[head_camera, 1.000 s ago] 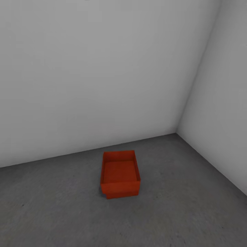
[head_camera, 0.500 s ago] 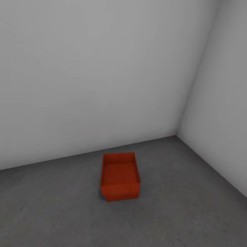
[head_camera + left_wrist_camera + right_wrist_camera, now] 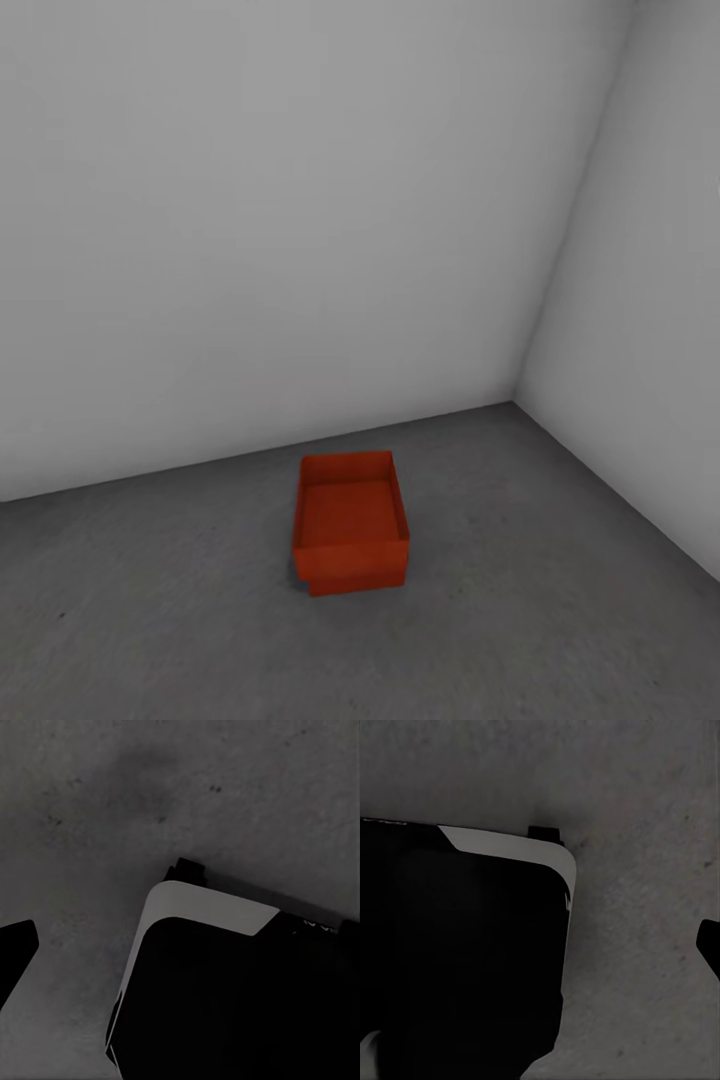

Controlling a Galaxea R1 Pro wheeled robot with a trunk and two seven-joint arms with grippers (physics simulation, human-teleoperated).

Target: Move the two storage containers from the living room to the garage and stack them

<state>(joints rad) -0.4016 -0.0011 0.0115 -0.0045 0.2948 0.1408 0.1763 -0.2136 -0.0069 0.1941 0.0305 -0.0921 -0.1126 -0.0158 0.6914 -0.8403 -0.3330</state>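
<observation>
Plainly, neither gripper can be read here: each wrist camera looks down on rough, mottled dark grey concrete floor (image 3: 112, 810) and the robot's own black, pale-edged base (image 3: 225, 990), with only a dark sliver at the frame edge that may be a fingertip, so I cannot tell how far either gripper is open or whether it holds anything. Both arms seem to hang low beside the base, nowhere near the load.

Further out, in the head view, the two orange-red rectangular plastic bins (image 3: 350, 525) sit together near the corner of the plain white-grey walls (image 3: 300, 220). The upper bin rests on the lower one, whose front edge pokes out slightly beneath. The top bin's inside looks empty; the lower bin's inside is hidden.

Judging by this, stacking in the garage looks done. The next move calls for little more than checking the stack sits square.
</observation>
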